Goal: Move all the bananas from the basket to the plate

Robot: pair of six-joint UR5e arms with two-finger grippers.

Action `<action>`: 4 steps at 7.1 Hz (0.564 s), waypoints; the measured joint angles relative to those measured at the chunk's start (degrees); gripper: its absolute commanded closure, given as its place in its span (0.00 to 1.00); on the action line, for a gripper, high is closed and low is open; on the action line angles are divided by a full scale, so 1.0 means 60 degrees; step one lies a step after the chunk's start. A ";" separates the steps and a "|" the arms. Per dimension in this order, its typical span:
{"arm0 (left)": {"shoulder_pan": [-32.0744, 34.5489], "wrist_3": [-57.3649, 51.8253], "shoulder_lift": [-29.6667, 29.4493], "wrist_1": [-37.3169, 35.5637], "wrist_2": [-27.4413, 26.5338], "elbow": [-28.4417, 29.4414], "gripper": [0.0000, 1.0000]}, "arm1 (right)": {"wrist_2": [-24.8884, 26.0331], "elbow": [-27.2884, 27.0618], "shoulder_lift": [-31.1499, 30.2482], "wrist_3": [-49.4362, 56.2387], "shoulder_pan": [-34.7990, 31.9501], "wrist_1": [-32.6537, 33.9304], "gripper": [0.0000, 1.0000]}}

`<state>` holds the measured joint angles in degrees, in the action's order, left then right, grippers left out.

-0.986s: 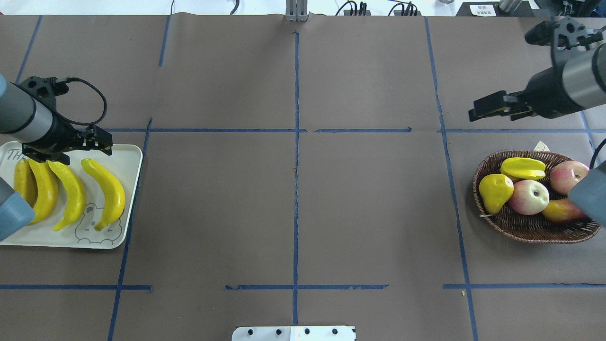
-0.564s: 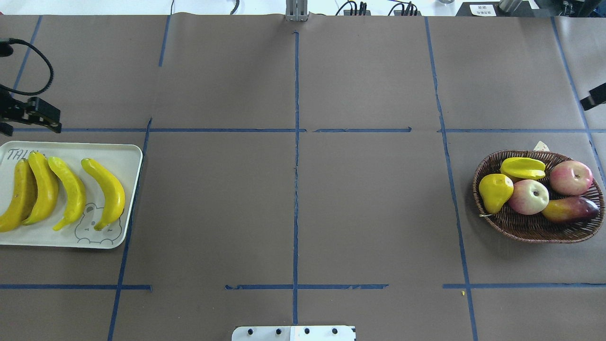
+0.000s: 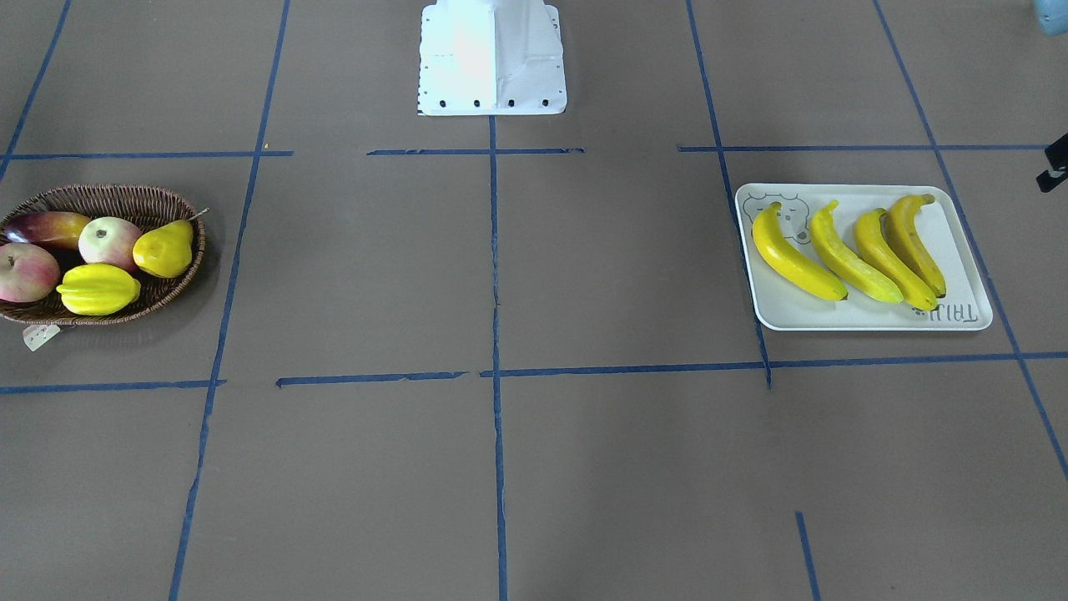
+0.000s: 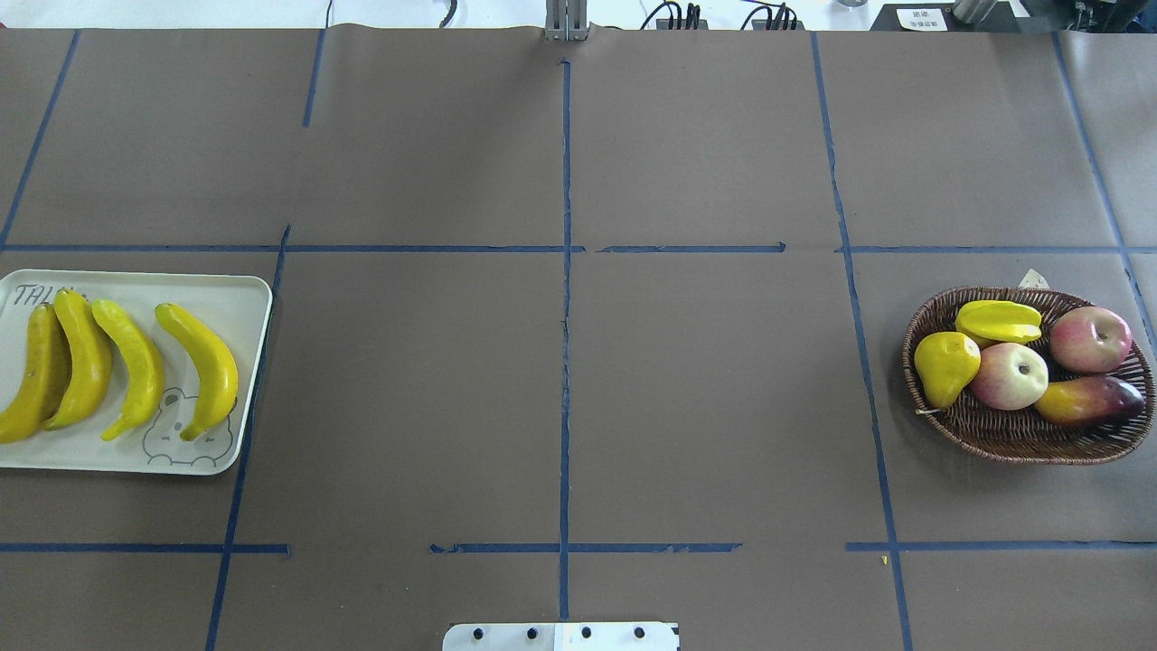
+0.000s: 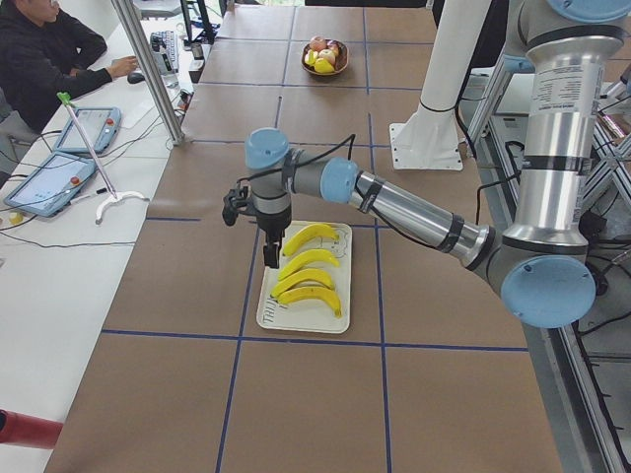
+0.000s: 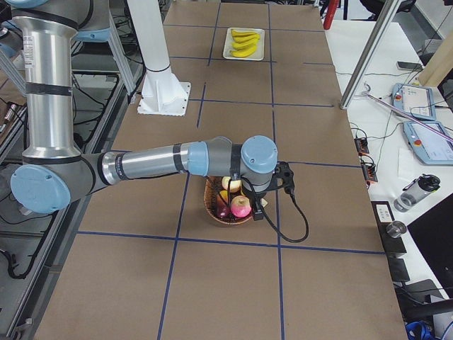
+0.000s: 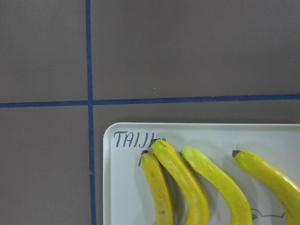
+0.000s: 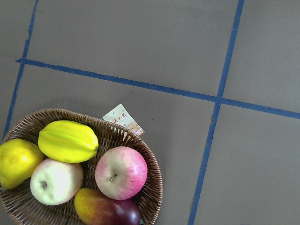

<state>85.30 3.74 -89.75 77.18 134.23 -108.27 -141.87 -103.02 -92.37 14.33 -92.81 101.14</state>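
Left arm (image 5: 414, 212) retreated; four bananas (image 4: 145, 366) on plate (image 4: 244, 298).

Grey hand-drawn capitals stand in one corner of the white plate (image 7: 122, 187). The lettering (image 7: 133, 139) reads "TAIJI"; whatever follows, and a second line beneath, is hidden under the tips of the bananas (image 7: 180, 176). The pale paper tag (image 8: 123, 120) at the rim of the basket (image 8: 157, 183) carries red and dark print, too small to read.
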 measured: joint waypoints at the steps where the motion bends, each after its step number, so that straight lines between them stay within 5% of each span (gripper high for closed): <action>1: 0.0573 -0.1087 0.0145 0.0071 0.0299 0.0747 0.00 | 0.0188 0.0091 -0.0050 0.0024 -0.0041 -0.0118 0.00; 4: 0.1260 -0.1824 0.0651 0.0869 0.0482 0.1806 0.00 | 0.0355 0.0184 -0.0479 0.0014 -0.0058 -0.0504 0.00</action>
<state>92.86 -7.20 -85.84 82.39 137.13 -97.44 -139.74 -101.92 -95.24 14.42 -93.16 98.12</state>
